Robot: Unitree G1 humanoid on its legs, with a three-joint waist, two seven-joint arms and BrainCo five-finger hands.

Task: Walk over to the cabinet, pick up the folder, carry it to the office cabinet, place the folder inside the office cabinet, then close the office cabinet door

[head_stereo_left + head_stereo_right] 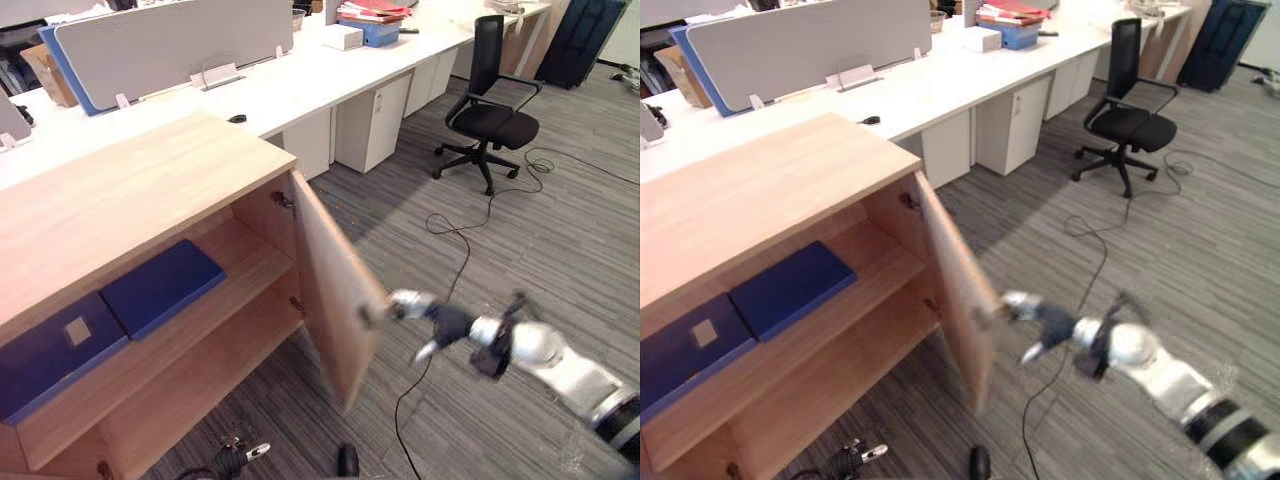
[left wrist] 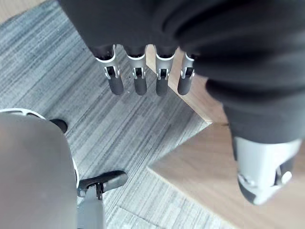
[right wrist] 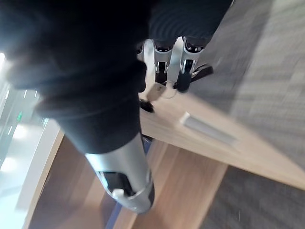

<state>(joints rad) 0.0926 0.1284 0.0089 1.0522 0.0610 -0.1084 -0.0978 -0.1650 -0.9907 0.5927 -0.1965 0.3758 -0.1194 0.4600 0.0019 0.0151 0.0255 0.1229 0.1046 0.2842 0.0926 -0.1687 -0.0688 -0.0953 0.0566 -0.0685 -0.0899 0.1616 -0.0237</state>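
Note:
The wooden office cabinet stands at the left with its door swung about halfway out. Two dark blue folders lie flat on its upper shelf: one near the middle, the other further left with a pale label. My right hand reaches in from the lower right, open, its straight fingers touching the door's outer face near the free edge. A small metal handle shows on that face. My left hand hangs open above the carpet by a cabinet corner, holding nothing.
A long white desk with a grey divider panel runs behind the cabinet, with a white drawer unit under it. A black office chair stands at the upper right on grey carpet. Stacked papers and boxes lie on the desk.

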